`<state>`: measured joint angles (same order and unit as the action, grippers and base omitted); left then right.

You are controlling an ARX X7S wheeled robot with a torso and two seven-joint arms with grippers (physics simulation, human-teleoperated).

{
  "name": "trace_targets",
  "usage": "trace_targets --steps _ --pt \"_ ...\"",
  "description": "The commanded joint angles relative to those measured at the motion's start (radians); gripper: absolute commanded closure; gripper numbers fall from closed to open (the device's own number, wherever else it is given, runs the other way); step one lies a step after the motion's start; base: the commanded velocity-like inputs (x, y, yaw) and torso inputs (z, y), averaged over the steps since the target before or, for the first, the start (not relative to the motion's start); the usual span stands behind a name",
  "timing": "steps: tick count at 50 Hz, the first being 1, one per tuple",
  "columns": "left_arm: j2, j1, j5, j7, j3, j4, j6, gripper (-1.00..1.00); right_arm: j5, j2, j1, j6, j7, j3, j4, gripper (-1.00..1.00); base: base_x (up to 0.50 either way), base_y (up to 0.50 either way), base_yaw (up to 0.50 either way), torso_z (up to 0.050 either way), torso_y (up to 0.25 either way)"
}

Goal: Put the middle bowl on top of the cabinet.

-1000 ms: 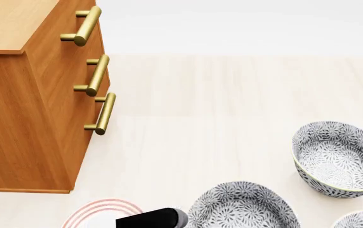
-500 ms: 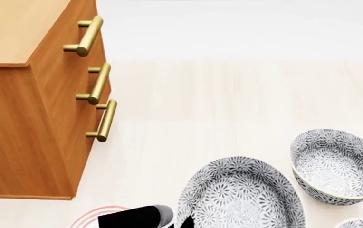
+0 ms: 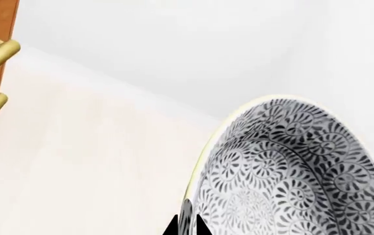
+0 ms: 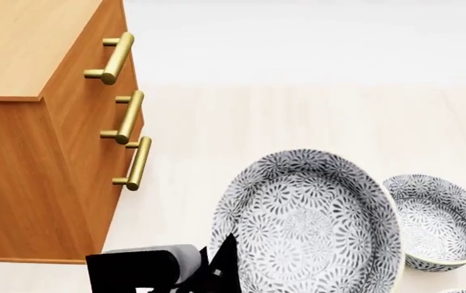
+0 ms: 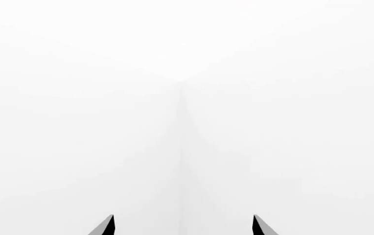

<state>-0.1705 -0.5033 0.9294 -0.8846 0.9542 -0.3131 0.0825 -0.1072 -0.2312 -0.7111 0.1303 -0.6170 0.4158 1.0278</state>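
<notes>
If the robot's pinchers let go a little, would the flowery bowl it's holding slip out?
Probably yes. The left gripper pinches the middle bowl only at its thin rim, and the bowl looks glazed and smooth, so it may slide. It hangs tilted in the air, so its weight likely pulls on that one spot. It looks like stiff ceramic and could well crack if dropped.

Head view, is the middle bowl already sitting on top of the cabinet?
No, the middle bowl is held up by the left gripper beside the cabinet, whose visible top is bare.
</notes>
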Motion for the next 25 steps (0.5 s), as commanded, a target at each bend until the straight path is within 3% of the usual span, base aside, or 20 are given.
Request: trace_targets --steps 1,5,15,20,25 --pt "-0.044 -0.082 0.007 -0.057 -0.008 -0.183 0.053 1.00 0.017 -0.007 0.018 -0.017 -0.013 -0.024 0.003 -1.00 0.00 0.00 0.00 0.045 0.189" --pt "-0.057 -0.126 0.046 -0.080 -0.024 -0.227 0.084 1.00 0.028 -0.011 0.028 -0.029 -0.018 -0.037 0.007 -1.00 0.00 0.00 0.00 0.045 0.188" --pt "-0.089 -0.282 0.206 -0.213 -0.092 -0.335 0.194 1.00 0.047 -0.021 0.037 -0.035 -0.045 -0.062 0.006 -1.00 0.00 0.00 0.00 0.000 0.000" --pt "-0.084 -0.310 0.224 -0.181 -0.116 -0.373 0.170 1.00 0.058 -0.035 0.044 -0.045 -0.063 -0.081 0.008 -1.00 0.00 0.00 0.00 0.000 0.000" --pt "-0.085 -0.384 0.268 -0.224 -0.145 -0.385 0.197 1.00 0.054 -0.049 0.030 -0.035 -0.087 -0.079 0.013 -1.00 0.00 0.00 0.00 0.000 0.000"
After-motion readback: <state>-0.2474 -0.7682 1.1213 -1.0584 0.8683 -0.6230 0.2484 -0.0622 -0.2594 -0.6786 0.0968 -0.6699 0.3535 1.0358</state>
